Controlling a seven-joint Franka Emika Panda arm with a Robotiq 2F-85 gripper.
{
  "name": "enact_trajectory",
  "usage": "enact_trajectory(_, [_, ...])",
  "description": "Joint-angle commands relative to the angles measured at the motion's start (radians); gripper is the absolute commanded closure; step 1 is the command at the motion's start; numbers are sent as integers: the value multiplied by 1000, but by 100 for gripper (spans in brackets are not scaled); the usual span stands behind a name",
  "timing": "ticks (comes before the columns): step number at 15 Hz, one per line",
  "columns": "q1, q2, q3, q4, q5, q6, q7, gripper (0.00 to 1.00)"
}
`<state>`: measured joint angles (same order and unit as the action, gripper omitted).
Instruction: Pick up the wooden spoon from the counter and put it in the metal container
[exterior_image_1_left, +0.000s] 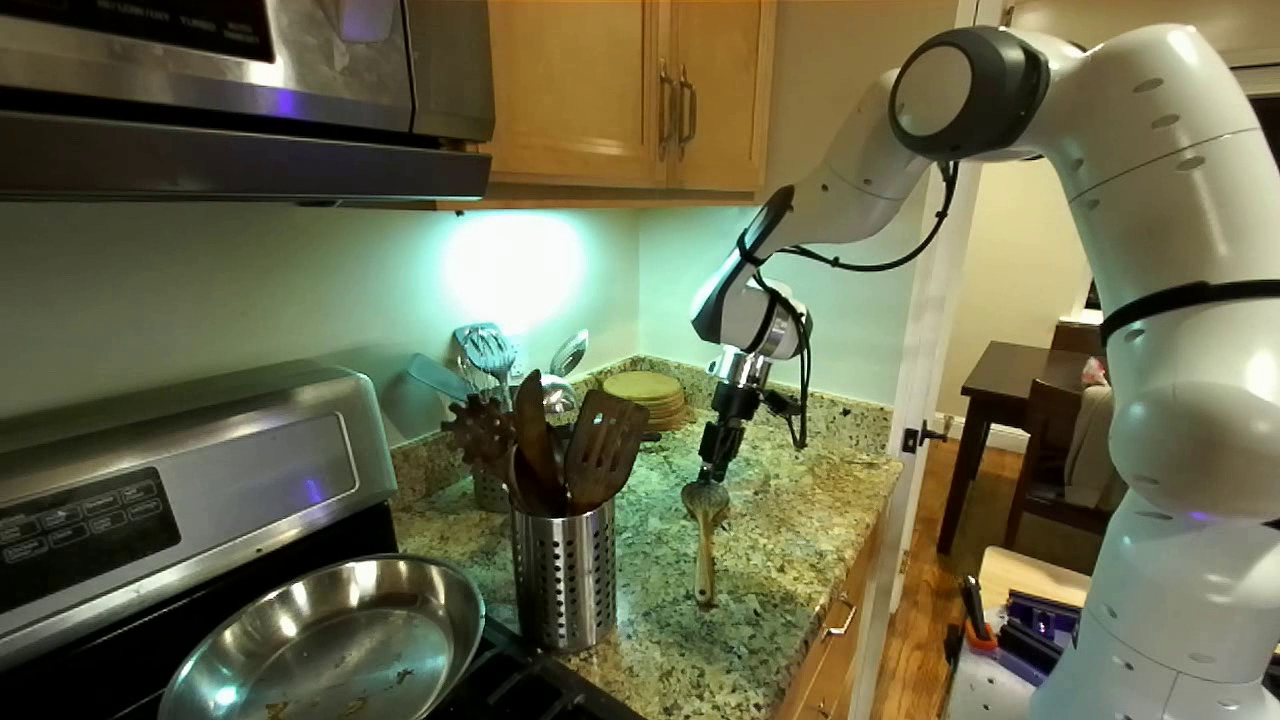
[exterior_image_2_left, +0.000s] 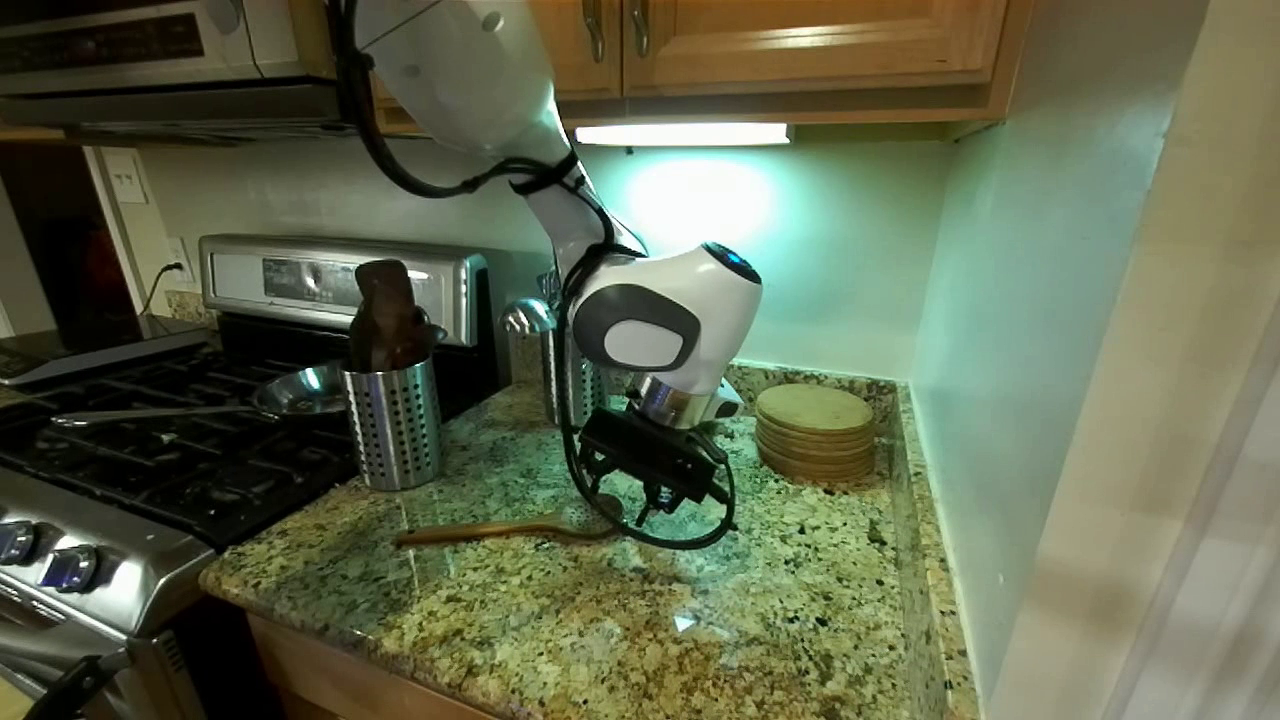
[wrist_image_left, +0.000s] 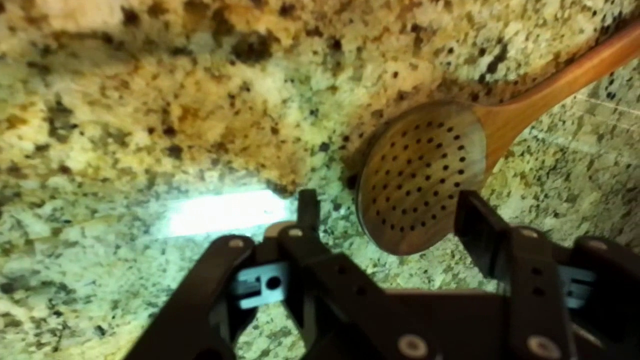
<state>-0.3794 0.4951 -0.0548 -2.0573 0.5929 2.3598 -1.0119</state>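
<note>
The white jointed robot arm arches over and points down, its black 2-fingered tool spread wide near the bowl of the light brown wooden spoon. The wrist view cuts off the handle's end, and whether tool and spoon touch is hard to tell. The spoon lies on the polished, speckled tan granite surface near the shiny, perforated steel cylinder, with honey-coloured wooden cabinets above.
</note>
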Motion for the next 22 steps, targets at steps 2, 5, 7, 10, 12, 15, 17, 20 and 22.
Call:
enact_trajectory(2, [-9, -24, 17, -38, -1, -2, 2, 0])
enact_trajectory(5, [-11, -21, 29, -40, 8, -19, -2, 0])
enact_trajectory(7, [-10, -17, 36, -40, 8, -30, -2, 0])
enact_trajectory(10, [-5, -8, 44, -39, 4, -48, 2, 0])
enact_trajectory(12, [-8, 2, 45, -39, 8, -49, 0, 0])
enact_trajectory(15, [-34, 16, 38, -21, 17, -58, -21, 0])
enact_trajectory(17, [-57, 27, 36, -5, 29, -77, -33, 0])
enact_trajectory(20, [-94, 72, 30, 48, 48, -145, -53, 0])
enact_trajectory(22, [-115, 106, 30, 93, 66, -197, -73, 0])
